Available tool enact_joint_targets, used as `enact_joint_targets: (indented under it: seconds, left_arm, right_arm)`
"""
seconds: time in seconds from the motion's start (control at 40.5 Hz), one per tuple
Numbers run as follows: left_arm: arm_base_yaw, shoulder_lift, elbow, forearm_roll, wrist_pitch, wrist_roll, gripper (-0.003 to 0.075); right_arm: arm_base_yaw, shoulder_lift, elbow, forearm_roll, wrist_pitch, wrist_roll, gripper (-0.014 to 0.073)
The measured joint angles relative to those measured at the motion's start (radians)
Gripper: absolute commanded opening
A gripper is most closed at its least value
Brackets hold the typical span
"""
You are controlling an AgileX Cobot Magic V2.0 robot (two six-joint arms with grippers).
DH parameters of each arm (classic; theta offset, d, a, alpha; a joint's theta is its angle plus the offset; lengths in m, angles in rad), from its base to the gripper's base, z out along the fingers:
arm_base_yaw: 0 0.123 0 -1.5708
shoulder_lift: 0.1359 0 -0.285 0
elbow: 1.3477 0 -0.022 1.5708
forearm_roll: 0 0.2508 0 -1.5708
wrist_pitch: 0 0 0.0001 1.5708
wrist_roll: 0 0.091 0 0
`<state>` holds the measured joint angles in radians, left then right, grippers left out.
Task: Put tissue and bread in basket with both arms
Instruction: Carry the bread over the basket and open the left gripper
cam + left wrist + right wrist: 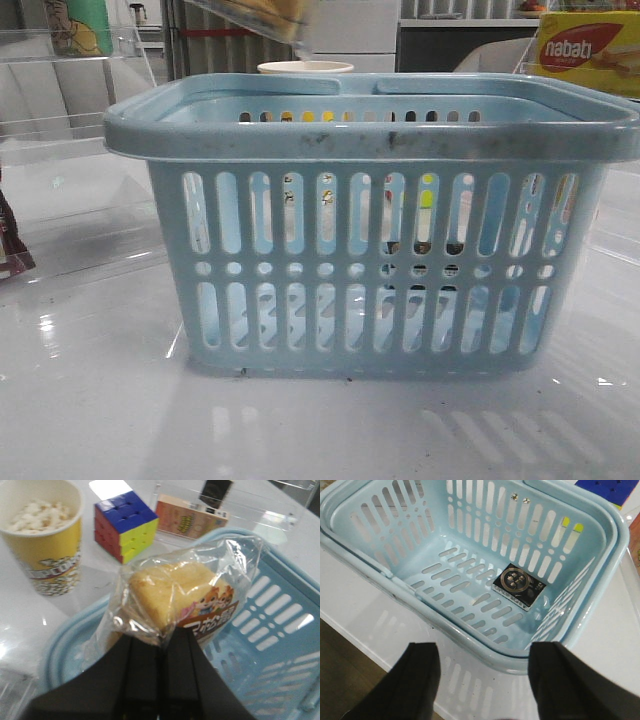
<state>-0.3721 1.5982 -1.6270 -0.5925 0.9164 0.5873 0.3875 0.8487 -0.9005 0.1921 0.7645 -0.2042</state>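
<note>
Light blue slotted basket [375,270] sits on the white table [90,400], filling most of the front view; rim scuffed, handles folded down onto the rim. Right wrist view looks down into the basket: floor bare except for one small flat black packet with a round printed emblem [518,586], lying near the basket's far wall; what this packet is cannot be read from here, possibly the tissue. Right gripper [485,680] hovers just outside the basket's near rim, fingers [417,680] spread wide, nothing between them. Left gripper [160,652] is closed tight on the edge of the clear wrapper of the bread [172,597], golden loaf piece with a dark brown label; bread hangs above the basket's rim, over the corner nearest a popcorn cup [42,535]. Behind the basket, beyond that rim: a Rubik's cube [125,525] beside the cup, and a small printed carton [190,517] past the cube. Yellow-red nabati box [590,50] stands behind the basket's right end in the front view.
</note>
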Motion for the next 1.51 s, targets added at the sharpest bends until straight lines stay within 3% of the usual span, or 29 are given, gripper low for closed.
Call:
enact_joint_targets:
  seconds: [0.247, 0.321, 0.543, 0.617, 0.864, 1.259, 1.506]
  left_arm:
    - [-0.113, 0.063, 0.000, 0.014, 0.064, 0.010, 0.0094]
    - [-0.122, 0.092, 0.000, 0.018, 0.071, 0.010, 0.0126]
    - [-0.124, 0.143, 0.000, 0.028, 0.071, 0.010, 0.0423]
    - [-0.124, 0.147, 0.000, 0.028, 0.071, 0.010, 0.0466]
    - [-0.124, 0.131, 0.000, 0.079, 0.071, -0.023, 0.0465]
    - [-0.157, -0.119, 0.002, 0.403, 0.182, -0.271, 0.0456]
    - [-0.223, -0.332, 0.191, 0.547, 0.132, -0.409, 0.0456]
  right_arm:
    - [0.000, 0.000, 0.000, 0.000, 0.000, 0.000, 0.0499]
    - [0.000, 0.000, 0.000, 0.000, 0.000, 0.000, 0.0499]
    - [0.000, 0.000, 0.000, 0.000, 0.000, 0.000, 0.0499]
    - [0.000, 0.000, 0.000, 0.000, 0.000, 0.000, 0.0499]
    - [0.000, 0.000, 0.000, 0.000, 0.000, 0.000, 0.0499]
    - [0.000, 0.000, 0.000, 0.000, 0.000, 0.000, 0.0499]
    - [0.000, 0.000, 0.000, 0.000, 0.000, 0.000, 0.0499]
